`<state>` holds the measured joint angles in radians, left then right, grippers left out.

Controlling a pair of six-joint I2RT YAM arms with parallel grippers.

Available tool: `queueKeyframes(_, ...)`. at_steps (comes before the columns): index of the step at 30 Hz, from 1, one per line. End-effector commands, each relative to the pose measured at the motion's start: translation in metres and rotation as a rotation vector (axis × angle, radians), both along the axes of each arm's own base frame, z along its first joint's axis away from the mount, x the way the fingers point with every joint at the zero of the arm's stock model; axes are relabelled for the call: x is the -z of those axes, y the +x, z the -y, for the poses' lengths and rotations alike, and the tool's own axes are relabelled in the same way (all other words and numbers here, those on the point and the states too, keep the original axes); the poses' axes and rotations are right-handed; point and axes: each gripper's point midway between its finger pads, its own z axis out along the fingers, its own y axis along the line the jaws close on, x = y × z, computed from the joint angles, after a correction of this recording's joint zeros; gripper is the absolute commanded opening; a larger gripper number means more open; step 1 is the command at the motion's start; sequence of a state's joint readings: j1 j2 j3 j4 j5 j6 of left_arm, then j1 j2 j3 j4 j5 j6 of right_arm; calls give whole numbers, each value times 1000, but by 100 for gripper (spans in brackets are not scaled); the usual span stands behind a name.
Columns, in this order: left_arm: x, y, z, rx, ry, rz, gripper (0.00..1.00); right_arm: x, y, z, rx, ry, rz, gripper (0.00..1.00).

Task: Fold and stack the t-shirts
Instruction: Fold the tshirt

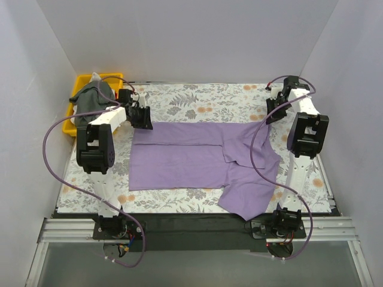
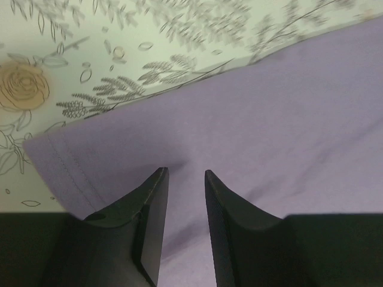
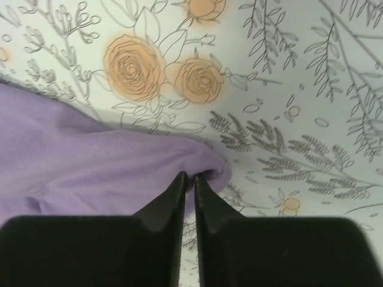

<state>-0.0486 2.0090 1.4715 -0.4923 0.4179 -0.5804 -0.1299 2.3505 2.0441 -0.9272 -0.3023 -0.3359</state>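
**Tray, cover and walls around the bench**

A yellow plastic tray (image 1: 79, 86) sits at the far left corner. A floral cover (image 1: 197, 98), pale with grey leaves and orange roses, spans the bench top. A black strip (image 1: 191, 222) runs along the near edge, with aluminium rails (image 1: 197, 238) just outside it. White walls (image 1: 191, 42) close the left, far and right edges.

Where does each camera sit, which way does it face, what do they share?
Top external: above and behind the arms, looking down at the table; both arms show.
Left wrist: on the left arm, looking down past the open left claw at a corner of the lilac t-shirt.
Right wrist: on the right arm, looking down; the right claw pinches the shirt's edge.
Shared: lilac t-shirt, floral table.
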Motion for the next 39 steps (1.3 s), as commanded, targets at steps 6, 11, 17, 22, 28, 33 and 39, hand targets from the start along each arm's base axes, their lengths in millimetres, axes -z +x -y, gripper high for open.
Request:
queueKeyframes(6,43,6,-41,-91,119,-127,24,13,44,26,50,-136,90,1)
queueKeyframes(11,65,27,-47,-109,141,-156,22,21,71,31,52,-189,151,1)
queueKeyframes(17,69,58,-55,-127,95,-153,24,7,114,34,52,-242,298,1)
queueKeyframes(22,-26,75,-24,2,-64,25,31,-97,122,17,-32,-191,506,43)
queueKeyframes(28,-126,24,-6,165,-149,141,53,-200,35,-9,-278,-231,627,93)
queueKeyframes(33,-134,-61,-9,315,-87,107,54,-192,-69,-28,-514,-234,484,83)
queueKeyframes(39,-106,-133,-19,387,-8,42,54,-115,-188,-32,-672,-226,175,69)
